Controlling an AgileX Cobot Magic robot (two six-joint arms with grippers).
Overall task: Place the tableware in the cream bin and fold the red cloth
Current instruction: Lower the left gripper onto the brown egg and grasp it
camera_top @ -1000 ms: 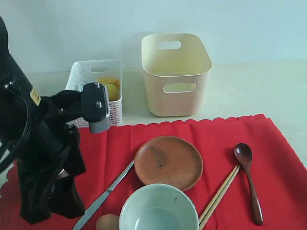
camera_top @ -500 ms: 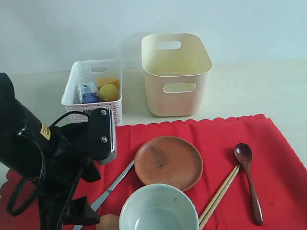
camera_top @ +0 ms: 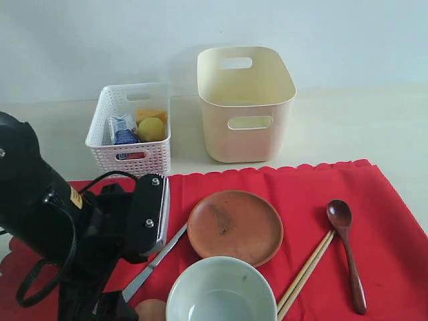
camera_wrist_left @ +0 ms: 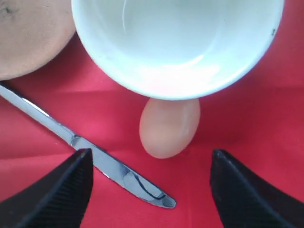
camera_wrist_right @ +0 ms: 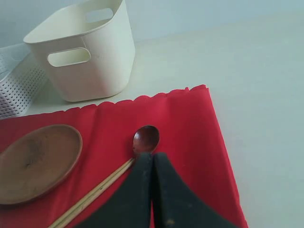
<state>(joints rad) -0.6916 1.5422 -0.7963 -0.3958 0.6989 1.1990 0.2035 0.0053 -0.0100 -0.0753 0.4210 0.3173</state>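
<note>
Two claws: our left claw (camera_wrist_left: 151, 156) is spread wide with nothing in it. The right claw (camera_wrist_right: 152, 160) is pinched shut on nothing, tips pressed together.
Left claw's spot: low over the red cloth (camera_wrist_left: 247, 118), with the egg (camera_wrist_left: 168, 127) sat just past the gap between its fingertips.
Knife: the knife (camera_wrist_left: 95, 159) lies flat on the cloth just beside the egg. One end pokes into the gap near one finger and the rest runs off toward the plate (camera_wrist_left: 26, 33).
Long axis: it cuts the line between the fingers at a slant, neither square to it nor along it. We reckon a wrist turn and a small sideways shift are needed, or the egg gets grabbed instead.
Nearer arm: left for the knife and the bowl (camera_top: 221, 291), easily. The right claw points toward the spoon (camera_wrist_right: 146, 138) and chopsticks (camera_wrist_right: 95, 194).
Cream bin: the cream bin (camera_top: 244, 100) stands off the cloth past its far edge, beside the white basket (camera_top: 130, 144), well away from both claws.
Exterior view: gives us the whole layout, but the left arm (camera_top: 67, 227) hides its own claw, and the right arm isn't in it at all.
Left wrist view: the one best showing the egg tucked against the bowl's rim.
Right wrist view: the only one showing the spoon's head just past the closed tips.
Cup: we can't spot one in any view.
</note>
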